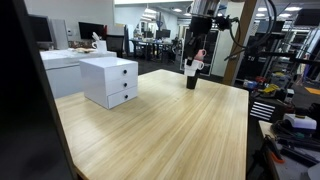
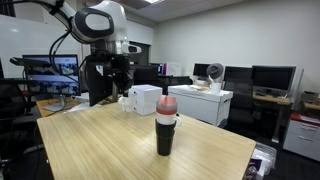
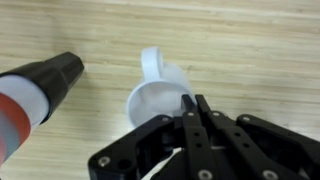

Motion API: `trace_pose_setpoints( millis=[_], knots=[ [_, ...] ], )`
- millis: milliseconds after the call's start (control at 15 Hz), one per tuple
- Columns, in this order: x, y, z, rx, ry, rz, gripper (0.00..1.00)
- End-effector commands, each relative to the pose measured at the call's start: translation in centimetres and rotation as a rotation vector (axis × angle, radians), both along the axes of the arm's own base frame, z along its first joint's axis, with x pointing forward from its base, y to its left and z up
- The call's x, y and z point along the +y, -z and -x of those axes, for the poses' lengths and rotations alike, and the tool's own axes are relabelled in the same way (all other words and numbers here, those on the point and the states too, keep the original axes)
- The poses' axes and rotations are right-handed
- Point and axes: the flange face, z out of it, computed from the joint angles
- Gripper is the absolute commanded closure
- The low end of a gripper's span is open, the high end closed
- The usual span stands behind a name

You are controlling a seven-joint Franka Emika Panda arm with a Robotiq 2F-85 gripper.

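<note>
Jaws pressed together, tips at the rim of the white cup (image 3: 158,98) above the wooden surface (image 3: 240,40); they nip its wall. Cup's handle points away from the jaws. Black bottle (image 3: 45,78) stands off to the side, apart.

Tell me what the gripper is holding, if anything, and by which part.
The gripper holds a round white mug, its fingers pinched shut on the rim wall, on the side away from the handle.
</note>
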Motion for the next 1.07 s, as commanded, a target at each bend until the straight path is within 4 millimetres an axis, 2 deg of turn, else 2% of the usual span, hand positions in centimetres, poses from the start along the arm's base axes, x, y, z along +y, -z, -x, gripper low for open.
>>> trace_pose_setpoints(
  millis=[0, 400, 1000],
  knots=[
    [1.2, 1.4, 3.3, -0.017, -0.007, -0.056, 0.97],
    [1.4, 5.3, 6.2, -0.036, 0.001, -0.018, 0.97],
    [0.5, 10.1, 8.7, -0.051, 0.024, 0.017, 0.97]
  ],
)
